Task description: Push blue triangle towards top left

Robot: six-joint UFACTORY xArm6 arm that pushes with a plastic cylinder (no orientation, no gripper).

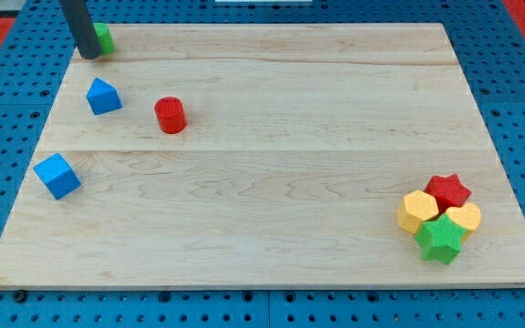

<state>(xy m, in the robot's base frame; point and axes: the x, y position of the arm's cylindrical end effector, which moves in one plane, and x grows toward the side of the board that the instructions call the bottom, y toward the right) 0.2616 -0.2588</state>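
The blue triangle (pixel 104 97) lies near the board's upper left. My tip (pixel 88 54) stands at the top left corner, above the blue triangle and a short way off it. It touches or nearly touches a green block (pixel 105 38), which it partly hides. A blue cube (pixel 57 176) lies lower at the left edge. A red cylinder (pixel 169 116) lies to the right of the blue triangle.
At the lower right sits a tight cluster: a red star (pixel 448 190), two yellow blocks (pixel 418 211) (pixel 466 217) and a green star (pixel 441 239). The wooden board (pixel 272 182) rests on a blue pegboard surface.
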